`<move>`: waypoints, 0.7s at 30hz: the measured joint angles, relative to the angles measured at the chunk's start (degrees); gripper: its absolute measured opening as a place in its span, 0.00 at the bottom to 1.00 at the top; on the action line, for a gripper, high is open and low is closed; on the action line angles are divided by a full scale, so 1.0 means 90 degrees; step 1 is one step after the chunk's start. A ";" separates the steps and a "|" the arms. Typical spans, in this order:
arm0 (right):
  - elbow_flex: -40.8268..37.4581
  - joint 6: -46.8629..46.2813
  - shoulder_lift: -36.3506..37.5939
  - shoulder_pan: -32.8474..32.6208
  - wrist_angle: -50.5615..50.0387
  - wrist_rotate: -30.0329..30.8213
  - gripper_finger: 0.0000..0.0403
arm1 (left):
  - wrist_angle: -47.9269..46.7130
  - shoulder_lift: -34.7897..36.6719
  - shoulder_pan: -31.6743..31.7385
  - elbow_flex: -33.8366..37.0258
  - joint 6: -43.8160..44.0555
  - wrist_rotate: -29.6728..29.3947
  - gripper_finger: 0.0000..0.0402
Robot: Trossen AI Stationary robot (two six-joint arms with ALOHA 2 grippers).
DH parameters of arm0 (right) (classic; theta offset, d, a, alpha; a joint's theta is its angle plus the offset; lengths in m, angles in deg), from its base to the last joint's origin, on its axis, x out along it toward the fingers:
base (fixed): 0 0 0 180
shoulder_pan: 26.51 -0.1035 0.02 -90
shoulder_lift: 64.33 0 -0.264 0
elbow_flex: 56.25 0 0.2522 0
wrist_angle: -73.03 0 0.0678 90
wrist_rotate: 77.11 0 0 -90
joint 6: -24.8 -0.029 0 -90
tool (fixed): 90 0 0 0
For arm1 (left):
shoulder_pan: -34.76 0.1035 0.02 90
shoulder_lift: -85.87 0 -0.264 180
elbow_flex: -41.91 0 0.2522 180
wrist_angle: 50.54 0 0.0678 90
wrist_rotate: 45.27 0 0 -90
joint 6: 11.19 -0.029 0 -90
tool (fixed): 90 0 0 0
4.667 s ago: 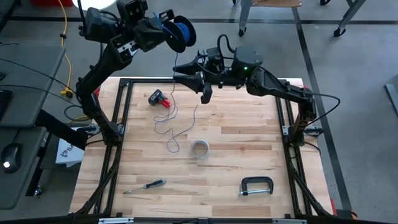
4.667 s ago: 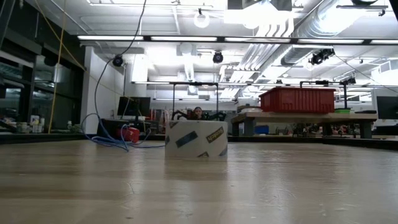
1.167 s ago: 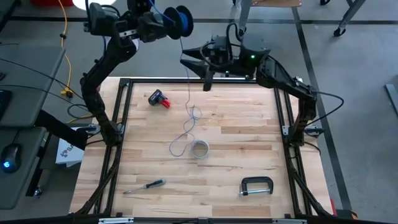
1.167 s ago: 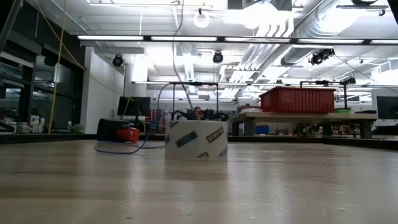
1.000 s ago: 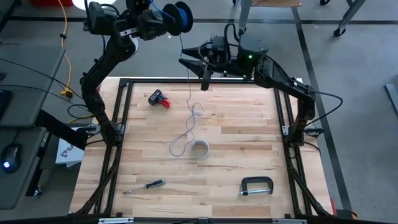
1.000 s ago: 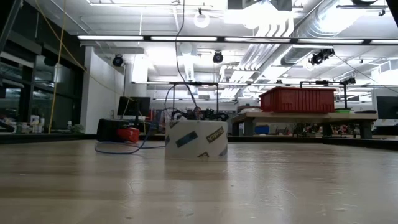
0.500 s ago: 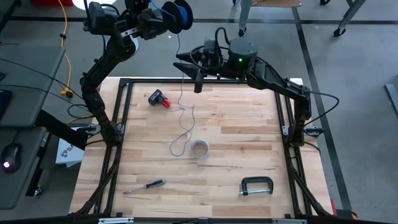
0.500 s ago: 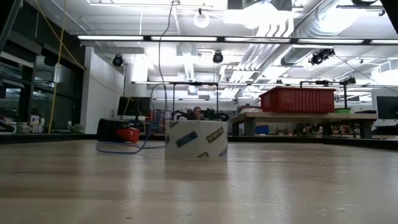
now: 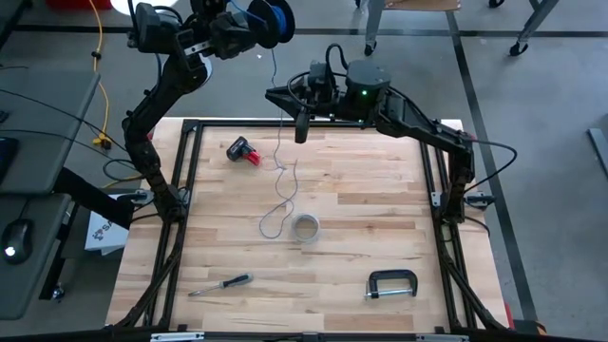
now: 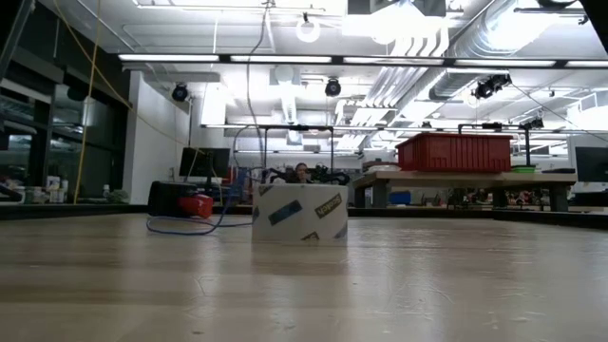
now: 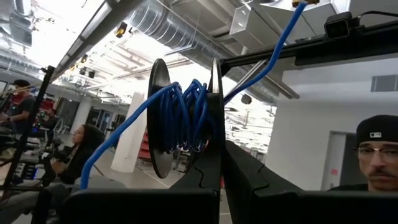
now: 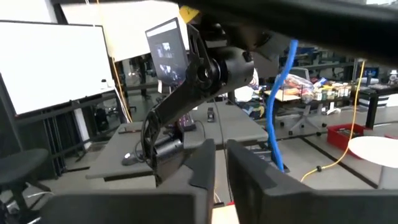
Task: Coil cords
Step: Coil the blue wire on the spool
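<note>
Left gripper (image 9: 249, 25) — raised beyond the table's far left corner, fingers clamped on a spool (image 9: 276, 19) wound with blue cord. In my left wrist view the spool (image 11: 186, 127) stands on edge to the left of my two dark fingers (image 11: 202, 180), which are shut on the rim of its right flange only; the blue cord (image 11: 180, 118) fills the core, one strand trailing off toward the room and one running up and out of view.

Right gripper (image 9: 296, 116) — held above the table's far edge, near the middle, pointing toward the left arm. In my right wrist view the fingers (image 12: 205, 163) stand close together with only a narrow slot between them; the cord (image 12: 280, 109) hangs just beside that slot, and I cannot tell whether it is pinched.

Cord (image 9: 282, 176) — it drops from the spool past my right gripper, then lies in loose curves on the table (image 9: 380, 228), ending in a small loop beside the tape roll. In the low view it (image 10: 185, 226) runs along the boards behind the roll.

Other items on the table:
- tape roll (image 9: 305, 227), centre
- red-and-black tool (image 9: 243, 151), far left
- screwdriver (image 9: 220, 284), near left
- clamp (image 9: 391, 284), near right

People — seated figures in the room, seen in my left wrist view.
</note>
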 joint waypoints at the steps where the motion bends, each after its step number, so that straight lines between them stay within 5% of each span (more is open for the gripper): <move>1: 0.0000 -0.0057 0.0000 -0.0026 0.0021 -0.0011 0.06 | 0.0005 0.0000 0.0000 0.0000 0.0002 0.0003 0.00; 7: 0.0274 0.0059 0.0012 -0.0323 -0.0052 -0.0165 0.13 | 0.0009 0.0000 0.0000 0.0000 0.0002 0.0021 0.00; 15: 0.0396 0.0977 0.0010 -0.0646 -0.0365 0.2005 0.39 | 0.0009 0.0002 0.0002 0.0000 0.0002 0.0043 0.00; 21: 0.0393 0.1044 -0.0052 -0.0610 -0.0472 0.2478 0.44 | 0.0008 0.0002 0.0002 0.0000 0.0002 0.0045 0.00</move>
